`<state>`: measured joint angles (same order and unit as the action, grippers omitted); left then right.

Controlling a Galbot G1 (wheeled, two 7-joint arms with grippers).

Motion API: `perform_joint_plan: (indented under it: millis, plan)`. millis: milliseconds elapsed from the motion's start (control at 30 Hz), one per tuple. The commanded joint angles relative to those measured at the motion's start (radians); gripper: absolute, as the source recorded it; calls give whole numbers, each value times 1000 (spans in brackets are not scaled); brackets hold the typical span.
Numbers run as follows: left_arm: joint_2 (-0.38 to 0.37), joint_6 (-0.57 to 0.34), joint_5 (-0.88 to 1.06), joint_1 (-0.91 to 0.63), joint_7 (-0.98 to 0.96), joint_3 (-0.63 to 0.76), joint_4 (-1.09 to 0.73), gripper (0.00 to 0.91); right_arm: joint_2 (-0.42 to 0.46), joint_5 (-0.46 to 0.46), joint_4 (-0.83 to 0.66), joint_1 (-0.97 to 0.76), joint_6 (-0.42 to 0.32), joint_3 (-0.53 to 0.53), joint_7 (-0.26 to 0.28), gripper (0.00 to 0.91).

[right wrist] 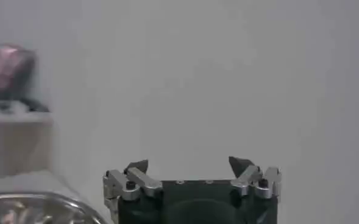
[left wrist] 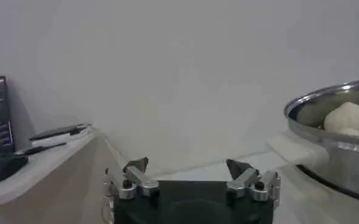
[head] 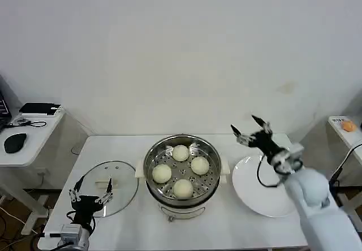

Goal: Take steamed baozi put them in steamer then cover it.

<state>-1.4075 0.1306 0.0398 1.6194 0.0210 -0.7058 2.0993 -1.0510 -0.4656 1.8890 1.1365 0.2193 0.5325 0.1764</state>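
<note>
I see my right gripper [head: 249,128] raised with fingers spread, holding nothing, above the white plate [head: 254,197]. To its left sits the steamer [head: 182,171] with four steamed baozi [head: 180,153] inside. My left gripper [head: 90,190], also released, hovers over the cover [head: 110,180] lying flat on the table [head: 226,231].

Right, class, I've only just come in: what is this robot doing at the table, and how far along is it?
All four steamed baozi sit in the steamer on its perforated tray. The white plate beside it is bare. The right claw is open, raised above the plate's far side, holding nothing. The left claw is open at the near edge of the cover, which lies flat on the table. Covering remains.
</note>
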Motion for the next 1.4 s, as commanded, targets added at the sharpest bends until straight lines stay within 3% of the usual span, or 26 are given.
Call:
perform_joint_plan:
  millis: [33,167,300,467,667,833,1400]
  plan:
    - [19,-29,46,0,-5,-2,-40,907,-132,-2,17,335,-76,161,-114,907]
    - [27,-62,87,7,-4,-2,-41,907,-131,-5,14,348,-77,159,-109,907]
    - [48,-139,242,3,-35,5,-78,907,-139,29,30,352,-81,165,-111,907]
    - [97,-160,382,-3,-93,20,-131,907,-152,32,22,345,-95,186,-108,907]
    - [164,-233,864,-20,-196,5,-241,907,-164,48,18,344,-107,193,-109,907]
    - [219,-231,986,-30,-155,3,-267,907,-183,63,27,338,-110,203,-110,907]
    - [233,-223,1158,-155,-55,49,-423,907,-235,99,114,383,-117,206,-114,907]
